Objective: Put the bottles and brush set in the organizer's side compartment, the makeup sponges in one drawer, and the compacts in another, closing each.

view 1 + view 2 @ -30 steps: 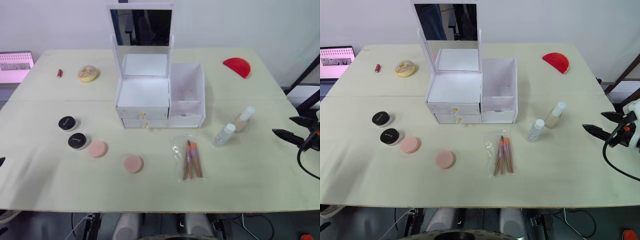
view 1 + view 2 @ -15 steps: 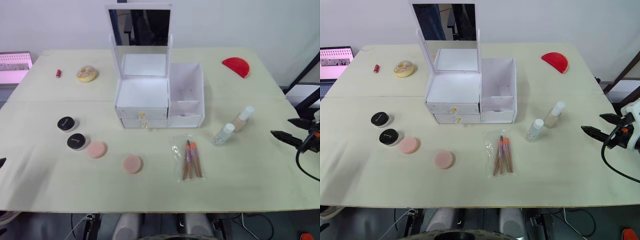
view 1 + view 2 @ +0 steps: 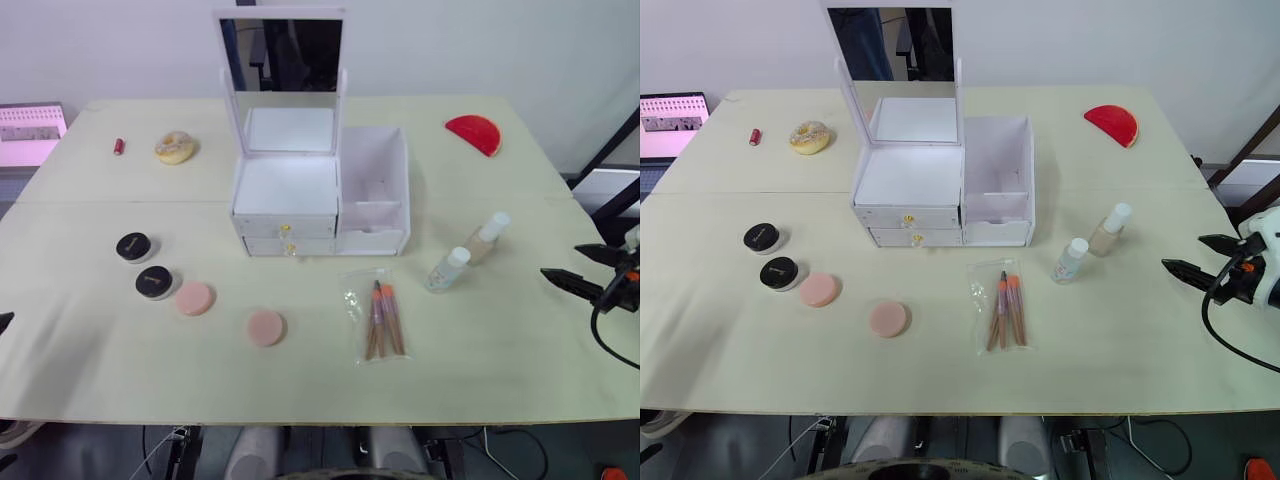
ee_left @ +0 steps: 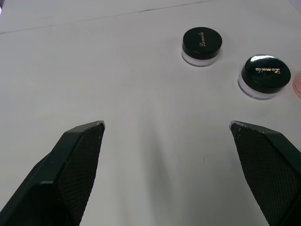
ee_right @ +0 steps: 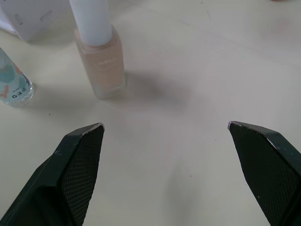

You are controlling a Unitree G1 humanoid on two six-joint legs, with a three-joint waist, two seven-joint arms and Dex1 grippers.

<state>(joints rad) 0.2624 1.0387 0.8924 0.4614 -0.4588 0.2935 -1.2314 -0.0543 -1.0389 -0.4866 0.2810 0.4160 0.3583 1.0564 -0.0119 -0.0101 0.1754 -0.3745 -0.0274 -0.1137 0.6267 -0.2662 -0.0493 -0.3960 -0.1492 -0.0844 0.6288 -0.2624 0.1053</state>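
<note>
While nothing is held, right gripper [image 3: 1200, 256] hovering wide open over the right edge of the worktop [image 3: 500, 360], pointing at two bottles. Left gripper [image 4: 167, 127] also spread wide and empty, at the left edge near the two compacts.

White organizer [image 3: 320, 195] standing in the middle, nearer the far edge, mirror lid [image 3: 282, 55] up. Tall open side compartment [image 3: 372, 180] on its right side, bare inside. Two small drawers [image 3: 285, 236] with gold knobs at its front, both pushed in.

Beige bottle with white cap [image 3: 487, 237] upright, toward the right edge. Small clear bottle [image 3: 446, 269] upright just beside it, a bit nearer the front edge. Brush set in a clear bag [image 3: 378, 315] lying flat near the front, just left of the bottles.

Two black-lidded compacts [image 3: 133, 246] [image 3: 154, 282] sitting side by side toward the left edge. Pink makeup sponge [image 3: 194, 298] just beside the nearer compact. Second pink makeup sponge [image 3: 265, 327] farther along toward the middle.

At the far left corner, a small red tube [image 3: 119, 146] and a toy donut [image 3: 175, 147]. At the far right corner, a red half-round piece [image 3: 474, 133].
</note>
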